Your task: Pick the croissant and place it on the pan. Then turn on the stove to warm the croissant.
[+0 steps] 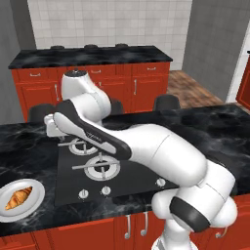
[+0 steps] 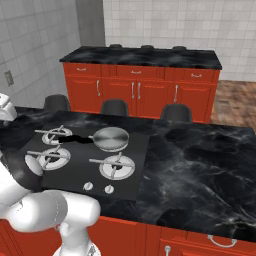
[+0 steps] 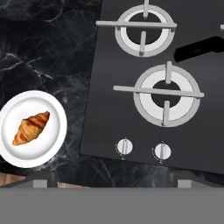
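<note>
The croissant (image 3: 30,127) lies on a white plate (image 3: 52,151) on the table (image 3: 43,52), left of the stove (image 3: 109,109); the pan (image 2: 111,138) waits on a far burner. Pincer's spread is wide (seen in the hand view). A skewed descent might nudge the plate.
</note>
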Robot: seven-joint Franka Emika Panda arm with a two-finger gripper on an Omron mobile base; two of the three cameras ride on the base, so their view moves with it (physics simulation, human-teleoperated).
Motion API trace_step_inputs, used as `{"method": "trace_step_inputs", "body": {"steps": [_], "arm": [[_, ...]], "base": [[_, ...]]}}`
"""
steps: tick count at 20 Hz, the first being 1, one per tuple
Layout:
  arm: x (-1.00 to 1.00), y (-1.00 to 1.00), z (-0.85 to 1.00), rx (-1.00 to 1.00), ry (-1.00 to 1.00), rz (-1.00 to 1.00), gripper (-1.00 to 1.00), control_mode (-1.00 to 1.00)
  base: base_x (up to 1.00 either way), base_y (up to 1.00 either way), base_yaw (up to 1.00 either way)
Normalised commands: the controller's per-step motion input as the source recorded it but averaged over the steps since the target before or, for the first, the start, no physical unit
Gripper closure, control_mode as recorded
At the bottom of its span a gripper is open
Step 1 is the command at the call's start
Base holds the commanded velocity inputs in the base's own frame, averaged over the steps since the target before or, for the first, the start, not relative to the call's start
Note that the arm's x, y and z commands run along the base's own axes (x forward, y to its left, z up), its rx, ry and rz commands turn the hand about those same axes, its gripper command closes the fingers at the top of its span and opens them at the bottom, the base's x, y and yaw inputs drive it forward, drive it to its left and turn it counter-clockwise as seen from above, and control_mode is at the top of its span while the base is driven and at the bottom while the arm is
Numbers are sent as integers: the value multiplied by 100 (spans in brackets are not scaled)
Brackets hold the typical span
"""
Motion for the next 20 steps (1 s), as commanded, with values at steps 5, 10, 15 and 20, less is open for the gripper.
{"method": "trace_step_inputs", "body": {"steps": [5,10,15,20], "arm": [[-5,55,-8,6,0,0,-100,-100],[0,38,-1,2,2,0,-100,-100],[0,90,-35,11,8,1,-100,-100],[0,55,-22,10,2,0,-100,-100]], "base": [[0,0,0],[0,0,0],[0,0,0],[0,0,0]]}}
